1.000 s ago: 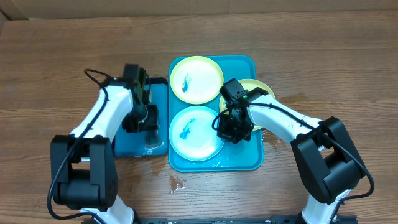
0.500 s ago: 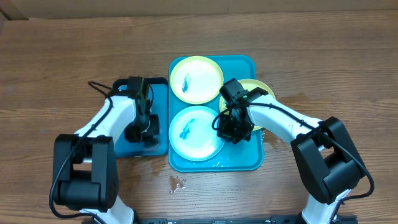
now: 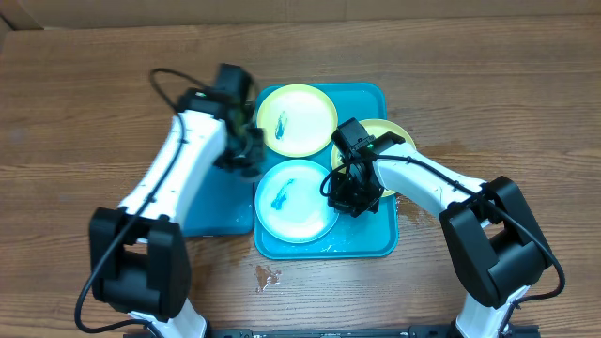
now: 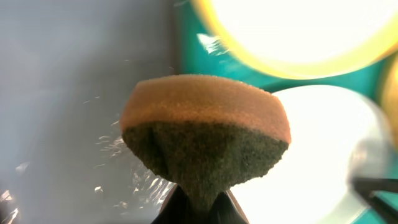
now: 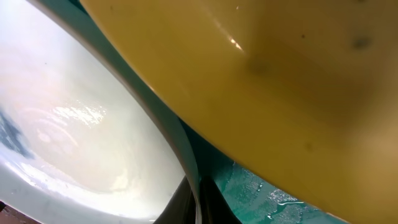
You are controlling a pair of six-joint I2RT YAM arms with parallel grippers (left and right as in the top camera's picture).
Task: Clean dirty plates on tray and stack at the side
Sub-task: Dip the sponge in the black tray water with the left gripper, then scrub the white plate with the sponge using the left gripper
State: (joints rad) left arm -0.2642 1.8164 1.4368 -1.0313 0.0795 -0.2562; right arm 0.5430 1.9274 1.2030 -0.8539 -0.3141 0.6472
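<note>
The teal tray [image 3: 376,246] holds a light blue plate [image 3: 296,202] with a blue smear at the front and a yellow plate [image 3: 297,119] with a blue smear at the back. A second yellow plate [image 3: 387,136] lies over the tray's right rim, partly under my right arm. My right gripper [image 3: 345,199] is shut on the light blue plate's right rim [image 5: 198,186]; the yellow plate [image 5: 280,93] fills the view above it. My left gripper [image 3: 246,150] is shut on an orange and dark green sponge [image 4: 205,130], above the gap between the small tray and the teal tray's left edge.
The smaller black-rimmed blue tray [image 3: 221,221], wet [image 4: 74,93], lies left of the teal tray. Water drops [image 3: 268,277] sit on the wooden table in front of the trays. The teal tray floor [image 5: 261,186] is wet.
My left arm has lifted off the small tray's front and swung back and right with the sponge, to the teal tray's left edge. The right arm has not moved.
</note>
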